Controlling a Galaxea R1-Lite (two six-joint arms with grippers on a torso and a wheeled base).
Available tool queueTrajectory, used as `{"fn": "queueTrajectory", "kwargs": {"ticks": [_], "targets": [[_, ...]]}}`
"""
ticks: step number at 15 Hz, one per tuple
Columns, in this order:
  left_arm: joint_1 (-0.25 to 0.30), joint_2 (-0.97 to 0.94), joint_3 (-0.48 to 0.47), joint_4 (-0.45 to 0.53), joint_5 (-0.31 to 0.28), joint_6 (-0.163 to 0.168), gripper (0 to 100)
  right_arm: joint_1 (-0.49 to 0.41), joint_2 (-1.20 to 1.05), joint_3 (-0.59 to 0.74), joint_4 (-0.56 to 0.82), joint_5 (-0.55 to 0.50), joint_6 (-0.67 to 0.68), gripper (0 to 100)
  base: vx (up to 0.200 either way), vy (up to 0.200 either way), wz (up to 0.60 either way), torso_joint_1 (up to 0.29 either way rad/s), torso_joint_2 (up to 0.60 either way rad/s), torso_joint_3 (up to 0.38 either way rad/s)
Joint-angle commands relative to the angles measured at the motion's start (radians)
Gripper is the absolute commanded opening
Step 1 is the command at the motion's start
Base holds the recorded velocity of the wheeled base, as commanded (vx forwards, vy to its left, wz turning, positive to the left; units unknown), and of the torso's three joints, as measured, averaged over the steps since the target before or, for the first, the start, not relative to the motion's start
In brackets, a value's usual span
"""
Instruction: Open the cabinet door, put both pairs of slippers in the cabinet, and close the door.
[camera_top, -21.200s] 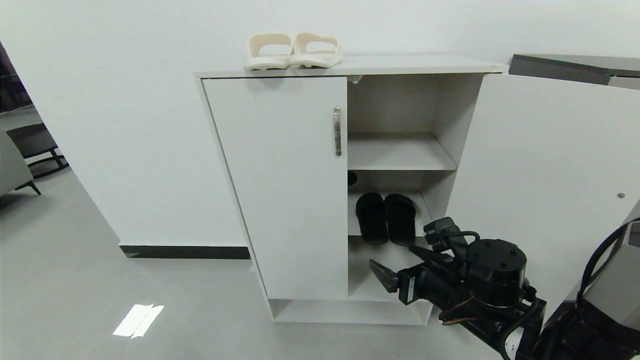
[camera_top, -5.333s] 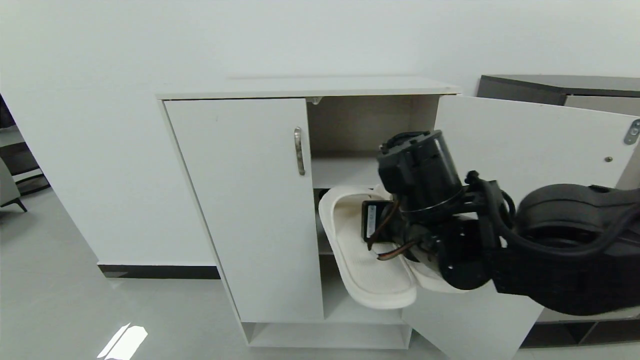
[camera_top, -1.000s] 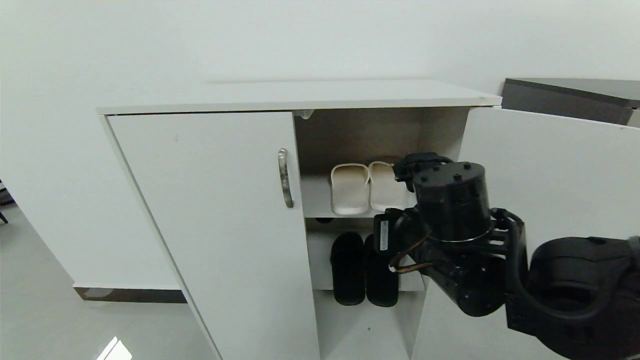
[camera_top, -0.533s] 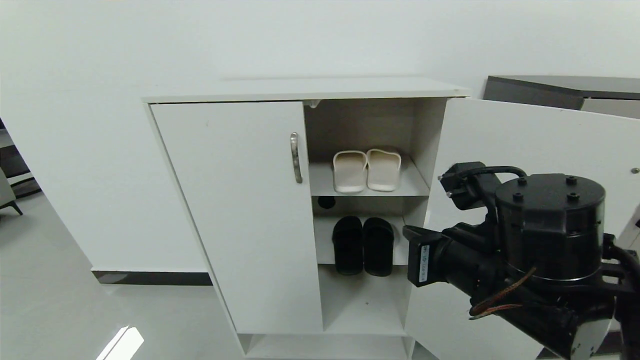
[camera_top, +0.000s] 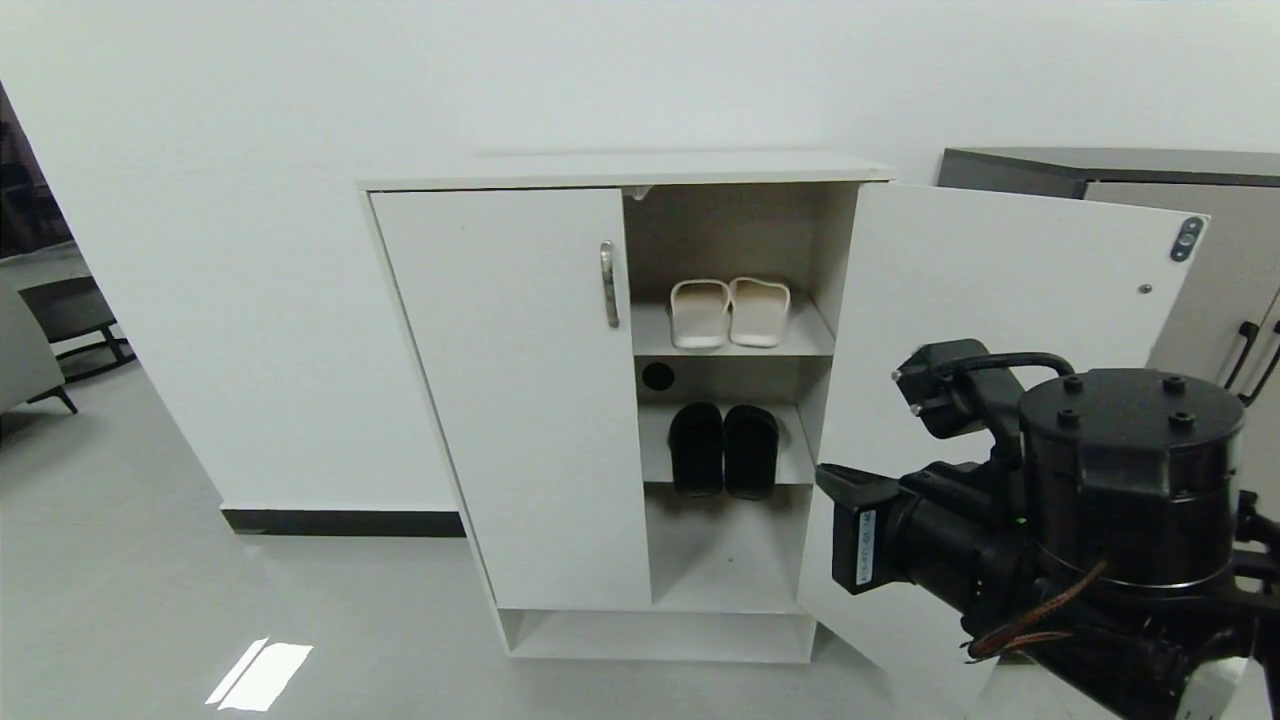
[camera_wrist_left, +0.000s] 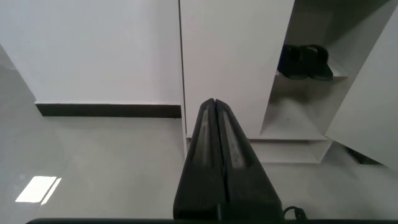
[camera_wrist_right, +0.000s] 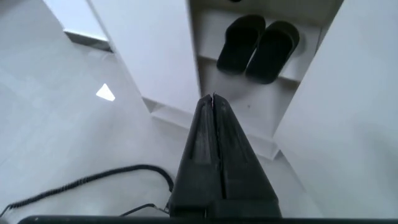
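Backing away from the cabinet (camera_top: 520, 400), the right hand (camera_wrist_right: 212, 98) is hanging closed and empty, the left hand (camera_wrist_left: 214, 102) likewise, while white slippers (camera_top: 730, 312) are sitting one shelf above black slippers (camera_top: 723, 450) inside, the door (camera_top: 990, 330) standing open

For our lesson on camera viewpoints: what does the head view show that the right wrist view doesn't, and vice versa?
Head view only: white slippers on the upper shelf, the handle of the closed door. Right wrist view only: a black cable on the floor. Both: black slippers on the middle shelf, the open door.
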Motion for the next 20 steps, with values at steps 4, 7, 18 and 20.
{"fn": "queueTrajectory", "kwargs": {"ticks": [4, 7, 18, 20], "targets": [[0.001, 0.001, 0.0, 0.0, 0.0, -0.001, 0, -0.004, 0.005, 0.006, 0.0, 0.026, 0.003, 0, 0.0, 0.0, 0.0, 0.0, 0.0, 0.0], [0.001, 0.001, 0.0, 0.0, 0.0, 0.001, 0, -0.006, 0.007, 0.006, 0.0, 0.026, 0.003, 0, 0.0, 0.0, 0.0, 0.034, -0.18, -0.137], [0.0, 0.001, 0.0, 0.0, 0.0, 0.001, 0, -0.011, 0.011, 0.006, 0.0, 0.024, 0.002, 0, 0.0, 0.0, 0.0, 0.158, -0.44, -0.288], [0.001, 0.001, 0.0, 0.0, 0.0, 0.001, 0, -0.011, 0.014, 0.006, 0.0, 0.024, 0.002, 0, 0.0, 0.0, 0.0, 0.195, -0.49, -0.281]]}}
